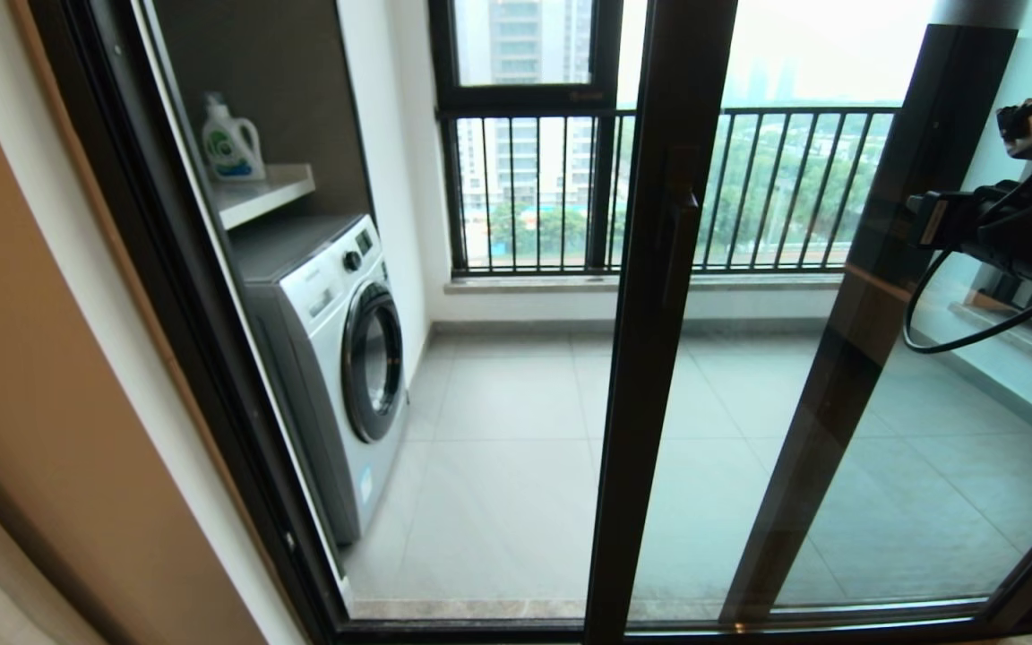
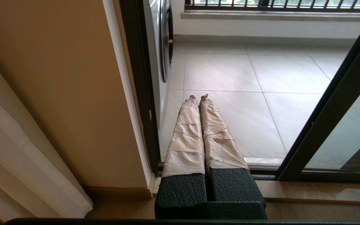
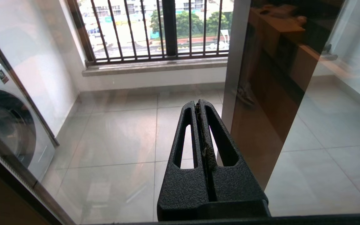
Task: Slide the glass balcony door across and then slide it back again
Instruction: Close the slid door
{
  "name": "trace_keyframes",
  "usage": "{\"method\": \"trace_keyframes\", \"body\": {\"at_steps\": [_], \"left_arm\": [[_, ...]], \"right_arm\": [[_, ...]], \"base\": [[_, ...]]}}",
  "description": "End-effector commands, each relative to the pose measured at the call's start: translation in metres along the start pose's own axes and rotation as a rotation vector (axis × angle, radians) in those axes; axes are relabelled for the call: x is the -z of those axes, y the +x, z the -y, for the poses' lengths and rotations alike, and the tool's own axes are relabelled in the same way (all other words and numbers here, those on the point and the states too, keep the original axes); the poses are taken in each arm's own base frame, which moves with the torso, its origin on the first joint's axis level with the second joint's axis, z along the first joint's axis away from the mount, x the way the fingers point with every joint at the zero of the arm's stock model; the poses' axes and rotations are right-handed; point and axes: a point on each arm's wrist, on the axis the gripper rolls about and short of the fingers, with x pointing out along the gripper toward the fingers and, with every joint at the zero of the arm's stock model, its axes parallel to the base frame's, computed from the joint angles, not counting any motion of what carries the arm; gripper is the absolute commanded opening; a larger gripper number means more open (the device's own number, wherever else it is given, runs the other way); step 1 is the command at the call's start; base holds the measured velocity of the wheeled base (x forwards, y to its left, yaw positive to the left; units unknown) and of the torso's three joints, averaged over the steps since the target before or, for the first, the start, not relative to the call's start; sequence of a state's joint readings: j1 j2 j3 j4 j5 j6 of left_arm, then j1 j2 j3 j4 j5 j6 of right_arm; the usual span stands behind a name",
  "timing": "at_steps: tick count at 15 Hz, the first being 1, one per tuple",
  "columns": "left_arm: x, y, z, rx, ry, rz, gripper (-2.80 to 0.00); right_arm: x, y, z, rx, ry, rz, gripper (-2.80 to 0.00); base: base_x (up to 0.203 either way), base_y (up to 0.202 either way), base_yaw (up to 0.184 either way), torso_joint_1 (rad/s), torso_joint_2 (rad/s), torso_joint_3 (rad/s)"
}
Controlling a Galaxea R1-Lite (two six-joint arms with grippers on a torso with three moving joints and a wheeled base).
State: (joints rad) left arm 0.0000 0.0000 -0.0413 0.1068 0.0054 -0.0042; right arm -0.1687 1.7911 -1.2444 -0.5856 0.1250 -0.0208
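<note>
The glass balcony door point(image 1: 749, 421) stands partly slid to the right. Its dark upright point(image 1: 659, 313) carries a short dark bar handle point(image 1: 683, 224) and also shows in the left wrist view, where the door point(image 2: 330, 103) is at the right. An open gap lies between that upright and the left door jamb point(image 1: 211, 358). My left gripper point(image 2: 197, 97) is shut and empty, its tape-wrapped fingers point(image 2: 186, 134) pointing low into the gap near the jamb. My right gripper point(image 3: 197, 104) is shut and empty, held close before the glass, apart from the handle. My right arm point(image 1: 1018, 215) hangs at the upper right.
On the balcony a white washing machine point(image 1: 337, 358) stands left, under a shelf with a detergent bottle point(image 1: 231, 143). A second dark upright point(image 1: 874, 313) shows behind the glass. The window with railing bars point(image 1: 534, 188) closes the far side. A beige wall and curtain point(image 2: 27, 156) flank the jamb.
</note>
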Motion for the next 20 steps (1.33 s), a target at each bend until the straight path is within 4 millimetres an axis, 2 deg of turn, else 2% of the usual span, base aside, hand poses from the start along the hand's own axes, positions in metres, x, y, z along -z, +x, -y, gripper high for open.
{"method": "trace_keyframes", "body": {"at_steps": [1, 4, 8, 10, 13, 17, 20], "left_arm": [[0.000, 0.000, 0.000, -0.001, 0.000, -0.002, -2.80], [-0.001, 0.001, 0.000, -0.002, -0.001, -0.016, -2.80], [-0.006, 0.019, 0.000, -0.002, 0.001, -0.234, -2.80], [-0.006, 0.017, 0.000, -0.002, -0.001, -0.189, -2.80], [-0.002, 0.002, 0.000, -0.001, -0.006, 0.022, -2.80], [-0.002, 0.001, 0.000, 0.000, -0.007, 0.043, -2.80], [-0.002, 0.001, 0.000, 0.000, -0.007, 0.042, -2.80]], "right_arm": [[0.002, -0.001, 0.001, 0.000, -0.002, -0.004, -2.80], [-0.014, 0.006, 0.011, 0.025, -0.008, 0.045, -2.80], [-0.028, 0.000, 0.003, 0.007, -0.012, 0.082, -2.80], [-0.032, -0.001, -0.005, -0.016, -0.009, 0.091, -2.80], [-0.032, 0.004, -0.021, -0.058, -0.005, 0.090, -2.80], [-0.026, 0.014, -0.043, -0.116, 0.002, 0.061, -2.80], [-0.018, 0.019, -0.069, -0.183, 0.009, 0.041, -2.80]], "base": [[0.000, 0.000, 0.000, 0.000, 0.00, 0.000], [0.000, 0.000, 0.000, 0.000, 0.00, 0.000], [0.000, 0.000, 0.000, 0.000, 0.00, 0.000], [0.000, 0.000, 0.000, 0.000, 0.00, 0.000], [0.000, 0.000, 0.000, 0.000, 0.00, 0.000], [0.000, 0.000, 0.000, 0.000, 0.00, 0.000], [0.000, 0.000, 0.000, 0.000, 0.00, 0.000]]}}
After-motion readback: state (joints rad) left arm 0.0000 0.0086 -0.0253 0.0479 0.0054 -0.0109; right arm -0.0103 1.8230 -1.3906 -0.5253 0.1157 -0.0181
